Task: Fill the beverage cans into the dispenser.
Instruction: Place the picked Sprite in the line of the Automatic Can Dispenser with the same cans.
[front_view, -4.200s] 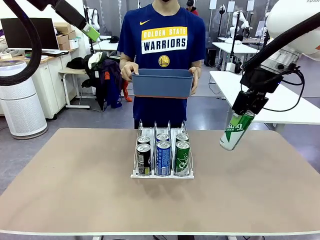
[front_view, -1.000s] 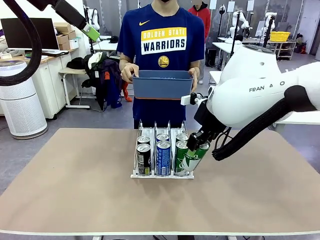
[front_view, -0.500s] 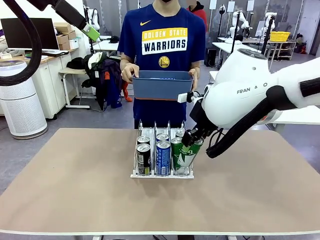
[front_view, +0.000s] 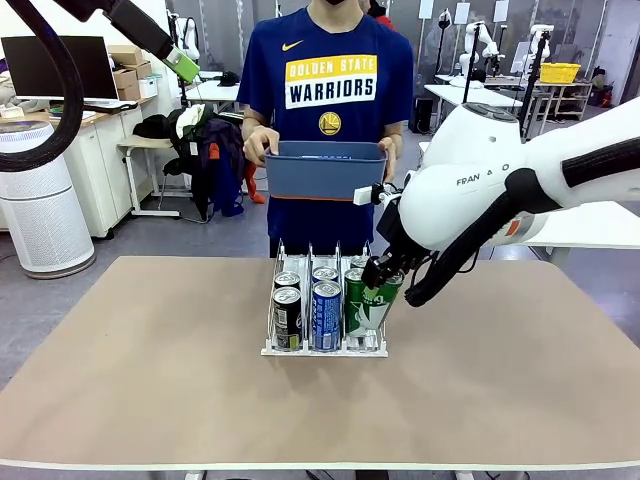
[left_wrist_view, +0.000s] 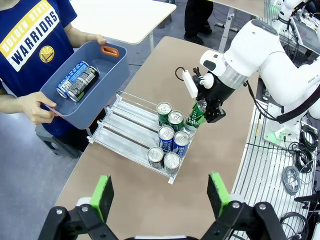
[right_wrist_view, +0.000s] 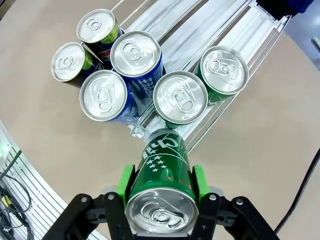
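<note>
Right gripper: green pads clamped on the sides of a green can, silver top facing the wrist camera. The can is tilted, its lower end aimed at the front of the dispenser, at the lane that holds green cans. That lower end is hidden behind the can's own body, so I cannot tell whether it touches the wire or the base.

Front view: the held can overlaps the front green one in the rack, so a gap between them cannot be made out. The right arm's black hand covers the rack's far right corner.

Dispenser stands mid-table, near the person's side. Six standing cans fill the front ends of its three lanes, two deep: dark, blue, green. The rear parts of the lanes are bare metal.

Left gripper: high above the table, jaws spread wide, nothing between the pads. Its fingers are cut off by the bottom edge of its wrist view.

The person holds a blue-grey bin with both hands beyond the rack. Two loose cans lie in it, one blue, one dark; the front view hides them behind the bin wall.
</note>
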